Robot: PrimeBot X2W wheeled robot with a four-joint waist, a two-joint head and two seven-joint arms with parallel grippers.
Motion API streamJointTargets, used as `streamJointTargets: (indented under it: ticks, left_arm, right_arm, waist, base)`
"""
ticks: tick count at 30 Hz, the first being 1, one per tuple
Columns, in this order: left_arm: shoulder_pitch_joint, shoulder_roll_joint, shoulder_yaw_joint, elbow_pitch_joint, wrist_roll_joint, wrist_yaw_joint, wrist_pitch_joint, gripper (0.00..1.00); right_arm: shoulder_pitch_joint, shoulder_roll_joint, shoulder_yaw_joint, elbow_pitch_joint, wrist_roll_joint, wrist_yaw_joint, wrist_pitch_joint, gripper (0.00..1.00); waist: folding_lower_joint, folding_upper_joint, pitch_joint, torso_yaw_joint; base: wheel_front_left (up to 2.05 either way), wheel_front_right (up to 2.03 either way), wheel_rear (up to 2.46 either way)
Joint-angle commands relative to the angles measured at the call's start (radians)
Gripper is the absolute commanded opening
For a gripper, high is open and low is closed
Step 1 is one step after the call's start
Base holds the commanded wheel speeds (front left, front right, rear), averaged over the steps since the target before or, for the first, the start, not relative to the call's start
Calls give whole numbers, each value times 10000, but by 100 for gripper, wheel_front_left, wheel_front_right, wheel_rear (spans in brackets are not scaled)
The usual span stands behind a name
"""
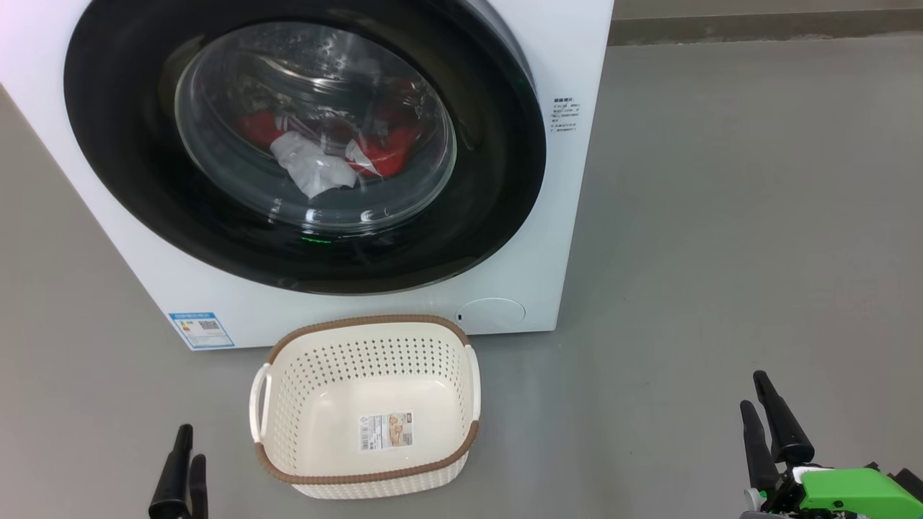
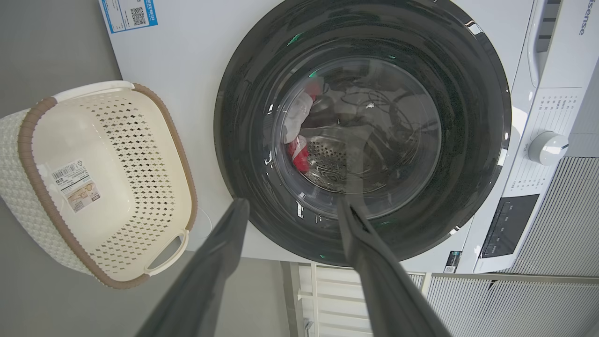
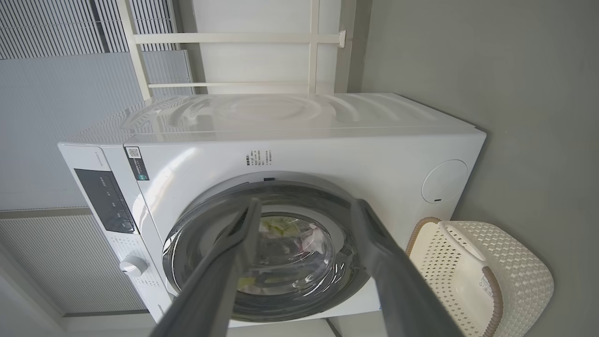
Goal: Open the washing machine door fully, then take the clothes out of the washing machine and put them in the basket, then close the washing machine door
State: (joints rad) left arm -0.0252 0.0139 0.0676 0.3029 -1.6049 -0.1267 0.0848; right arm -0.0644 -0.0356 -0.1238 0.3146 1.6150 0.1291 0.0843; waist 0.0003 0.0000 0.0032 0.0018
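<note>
Head view: the washing machine door (image 1: 306, 137) covers the clothes (image 1: 317, 155); the basket (image 1: 368, 319) waits near its foot for a short carry. My left hand (image 1: 192, 443) and right hand (image 1: 753, 390) hang open.

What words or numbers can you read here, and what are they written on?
"Hisense": brand name on the washing machine, upper front.
Blue sticker low on its front: QR code, print too small to read.
Paper label on the basket floor: barcode, print too small to read.
Small print beside the door: too small to read.
Markings around the knob: too blurred to read.
</note>
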Motion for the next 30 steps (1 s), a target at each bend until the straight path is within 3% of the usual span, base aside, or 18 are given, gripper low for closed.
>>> streamJointTargets:
  ticks: [1,17,30]
  left_arm:
    - [-305,137,20,-370,1,-11,-110,100]
    - [-363,263,-210,-847,400,-15,-595,100]
    - [-398,391,-370,-1178,1132,-18,-972,100]
  right_arm:
    - [-355,-77,103,-365,110,2,-93,100]
    - [-492,-86,508,-886,46,3,-263,100]
    - [-684,-399,1210,-1153,-845,5,-779,100]
  waist:
    - [-1,0,17,8]
    - [-2,0,75,49]
    - [-2,0,149,107]
  base:
    - [0,0,0]
    - [0,0,0]
    - [0,0,0]
